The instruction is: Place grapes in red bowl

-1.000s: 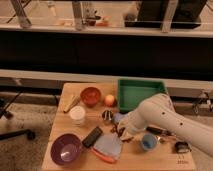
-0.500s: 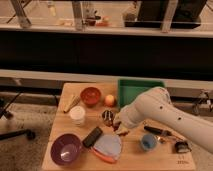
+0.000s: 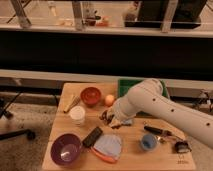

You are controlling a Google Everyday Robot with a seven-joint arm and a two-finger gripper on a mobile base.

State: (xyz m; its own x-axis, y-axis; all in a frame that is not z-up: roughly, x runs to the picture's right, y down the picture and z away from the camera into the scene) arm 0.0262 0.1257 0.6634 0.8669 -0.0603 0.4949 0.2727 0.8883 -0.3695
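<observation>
Over the pale wooden surface (image 3: 132, 154), the tool (image 3: 112, 120) is gripping round dark grapes (image 3: 105, 116) near the round red bowl (image 3: 91, 96).

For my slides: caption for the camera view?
Gripper, shut on the grapes, hovers just short of the red bowl.

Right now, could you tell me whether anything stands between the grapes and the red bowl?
Nothing visible does. The end effector is shut on the grapes at mid-board, and bare board leads up-left to the red bowl. The orange fruit sits just right of that path, the white cup just left.
</observation>
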